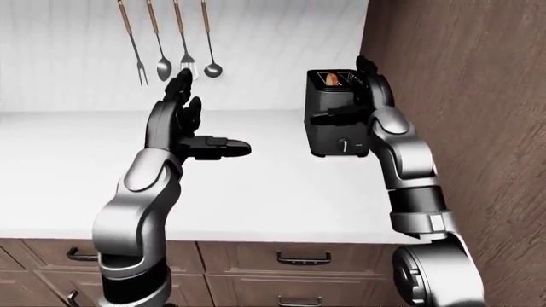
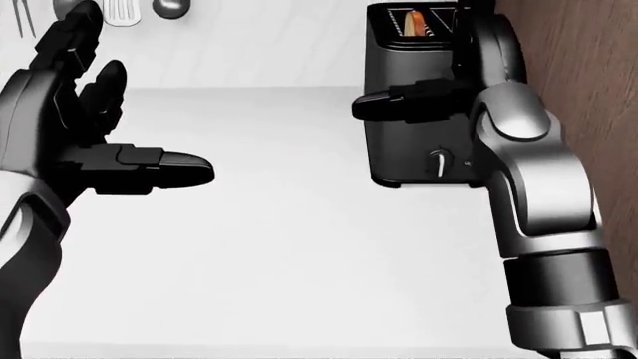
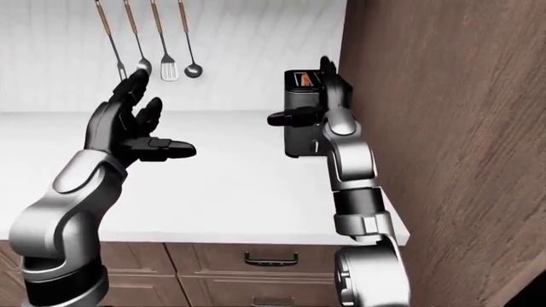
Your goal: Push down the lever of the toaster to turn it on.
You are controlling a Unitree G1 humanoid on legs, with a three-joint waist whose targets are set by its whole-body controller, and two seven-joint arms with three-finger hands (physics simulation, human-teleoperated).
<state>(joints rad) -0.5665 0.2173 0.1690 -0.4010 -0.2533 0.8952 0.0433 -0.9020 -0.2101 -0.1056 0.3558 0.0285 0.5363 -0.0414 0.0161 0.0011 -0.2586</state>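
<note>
My right hand (image 2: 439, 90) rests against the black toaster (image 2: 413, 142) on the white counter (image 2: 299, 247), while my left hand (image 2: 90, 142) hovers spread wide, well apart.

right hand (image 2: 469, 67): its dark fingers lie against the black box-shaped toaster (image 2: 413, 112), reaching across that body's upper front; whether they close on anything cannot be told.
toaster lever: hidden behind the right hand and arm in all three views.
toaster top: cut off by the 12 o'clock edge of the head view.
orange item in toaster slot (image 1: 332, 78): too small to identify.
hanging metal utensils (image 1: 175, 45): handle tops cut off at 12 o'clock in both eye views.
left hand (image 2: 84, 127): palm partly cropped at the head view's 9 o'clock edge.
wooden drawers (image 1: 290, 259): cut off at 6 o'clock.
</note>
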